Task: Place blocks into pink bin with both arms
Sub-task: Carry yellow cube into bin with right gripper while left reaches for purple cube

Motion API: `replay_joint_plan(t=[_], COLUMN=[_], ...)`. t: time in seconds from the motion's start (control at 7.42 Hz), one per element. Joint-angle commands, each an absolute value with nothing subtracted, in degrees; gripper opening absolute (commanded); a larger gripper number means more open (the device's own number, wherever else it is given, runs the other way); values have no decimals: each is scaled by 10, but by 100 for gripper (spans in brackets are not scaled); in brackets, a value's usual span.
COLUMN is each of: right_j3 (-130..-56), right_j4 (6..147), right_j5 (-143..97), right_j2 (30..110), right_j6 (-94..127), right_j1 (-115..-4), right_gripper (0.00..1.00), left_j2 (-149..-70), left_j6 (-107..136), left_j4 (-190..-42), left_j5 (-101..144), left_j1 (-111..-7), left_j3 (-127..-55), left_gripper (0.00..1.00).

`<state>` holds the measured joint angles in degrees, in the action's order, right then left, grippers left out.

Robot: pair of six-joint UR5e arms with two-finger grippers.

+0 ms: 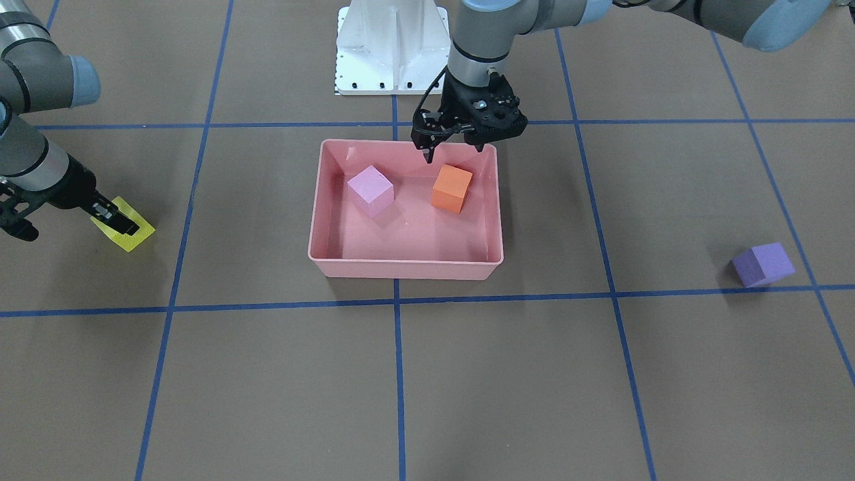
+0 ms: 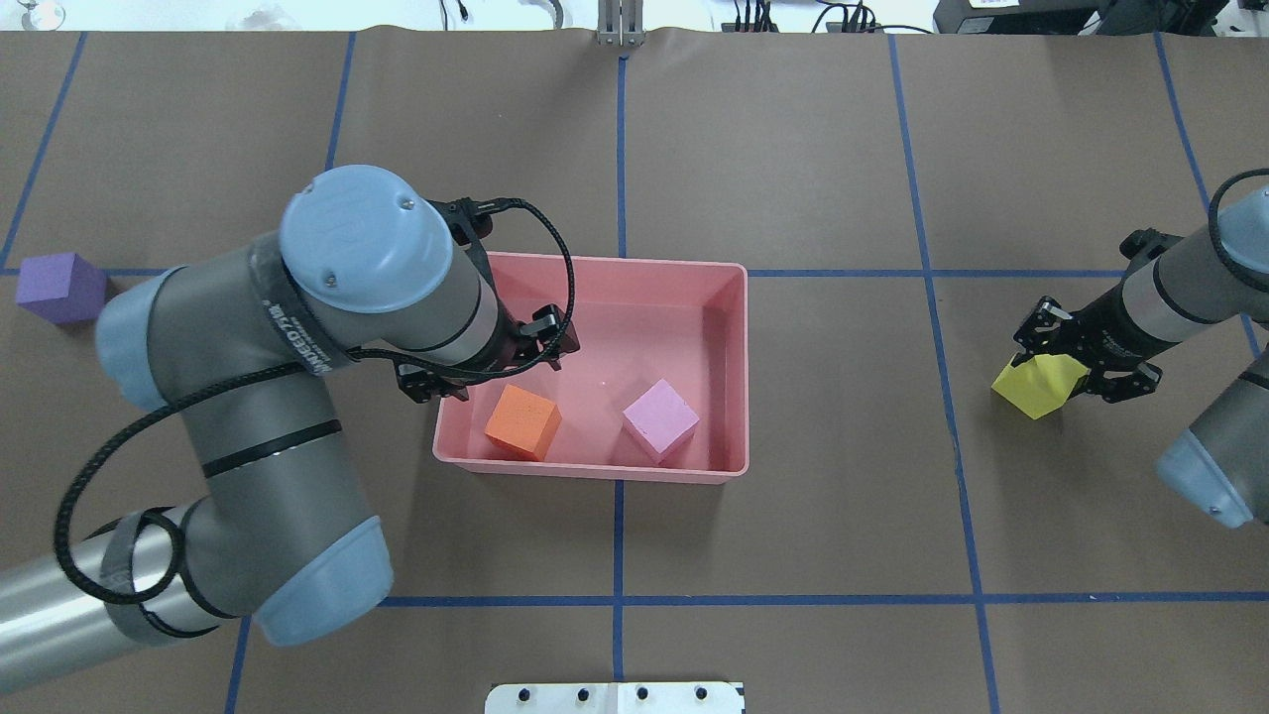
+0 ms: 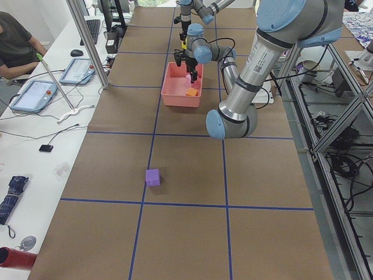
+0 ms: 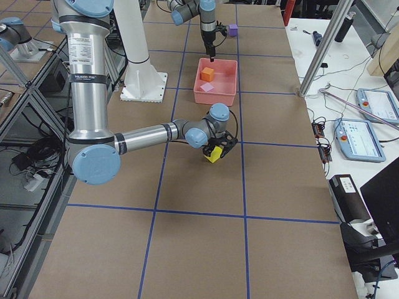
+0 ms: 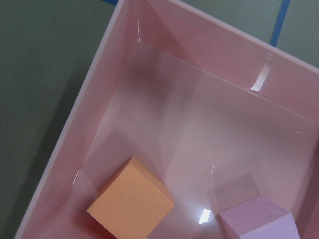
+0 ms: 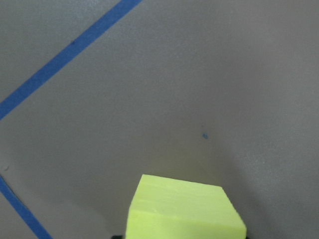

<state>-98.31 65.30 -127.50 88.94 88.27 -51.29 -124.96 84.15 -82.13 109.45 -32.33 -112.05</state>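
The pink bin [image 1: 401,268] sits mid-table and also shows in the overhead view [image 2: 595,466]. The orange cube [image 1: 451,188] and the light pink cube [image 1: 370,190] lie inside it, apart from each other. My left gripper [image 1: 454,152] hangs open and empty above the bin's edge nearest the robot, just over the orange cube [image 5: 132,206]. My right gripper [image 1: 117,219] is closing on the yellow cube [image 2: 1039,385], which is tilted at table level far off to the bin's side. The purple cube [image 1: 763,264] lies alone on the table on the other side.
The white pedestal base [image 1: 391,47] stands behind the bin. Blue tape lines grid the brown table. A side desk with tablets [image 3: 35,96] and a seated person [image 3: 14,44] runs along the table's far edge.
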Motion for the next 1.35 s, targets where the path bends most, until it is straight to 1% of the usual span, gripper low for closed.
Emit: replay_joint_plan(t=[0.0, 0.13, 0.27, 0.4, 0.54, 0.67, 0.94, 1.08, 1.21], right_j3=[-1026, -1061, -1071, -1068, -1069, -1064, -1034, -1004, -985], right_j4=[664, 716, 832, 950, 973, 973, 971, 971, 963], right_j5=[-1309, -1322, -1319, -1310, -1295, -1260, -1183, -1160, -1151], right_j2=[880, 844, 744, 632, 582, 548, 493, 464, 457], right_j6=[883, 883, 883, 887, 917, 960, 986, 991, 994], right_j1=[-516, -532, -534, -524, -505, -460, -391, -372, -360], right_gripper=[0, 0, 0, 0, 0, 0, 0, 0, 0], left_j2=[-1123, -1059, -1019, -989, -978, -970, -969, -970, -976], left_j6=[692, 608, 526, 442, 376, 316, 257, 214, 206], left_j4=[-825, -837, -838, -843, -866, -898, -925, -927, -928], left_j5=[1183, 1192, 1195, 1201, 1231, 1260, 1261, 1261, 1261], left_j1=[-408, -447, -482, -518, -564, -606, -660, -685, -696], left_j3=[-1200, -1219, -1214, -1197, -1156, -1107, -1037, -1001, -976], left_gripper=[99, 99, 99, 99, 99, 99, 99, 99, 99])
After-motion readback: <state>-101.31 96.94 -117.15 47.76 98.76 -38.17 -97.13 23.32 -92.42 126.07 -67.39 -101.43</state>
